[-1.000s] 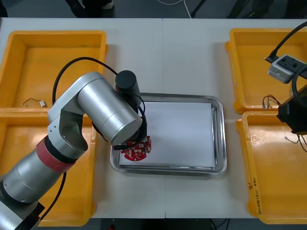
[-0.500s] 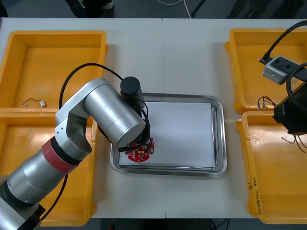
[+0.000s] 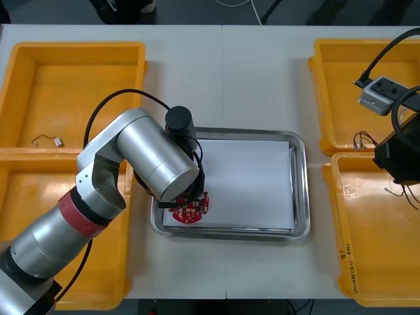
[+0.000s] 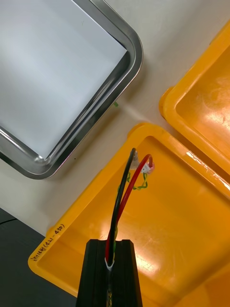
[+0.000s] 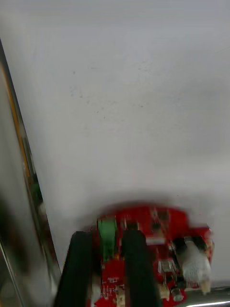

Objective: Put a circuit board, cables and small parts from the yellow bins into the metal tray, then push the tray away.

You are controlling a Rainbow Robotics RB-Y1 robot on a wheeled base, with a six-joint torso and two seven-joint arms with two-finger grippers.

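The left jaws pinch the round red circuit board [image 3: 189, 209] by its green connector [image 5: 107, 235], low in the shiny metal tray's [image 3: 300, 190] near-left corner: lay it flat, open, lift straight. The right jaws are closed on a thin red-and-black cable [image 4: 125, 189] above the near-right yellow plastic bin [image 3: 377, 262].

A handwritten black marking in brackets is seen on the outer rim of the right-hand yellow bin [image 4: 48, 241] nearest the robot. It is read roughly as "4-1 - 450", though the digits cannot be made out with certainty.
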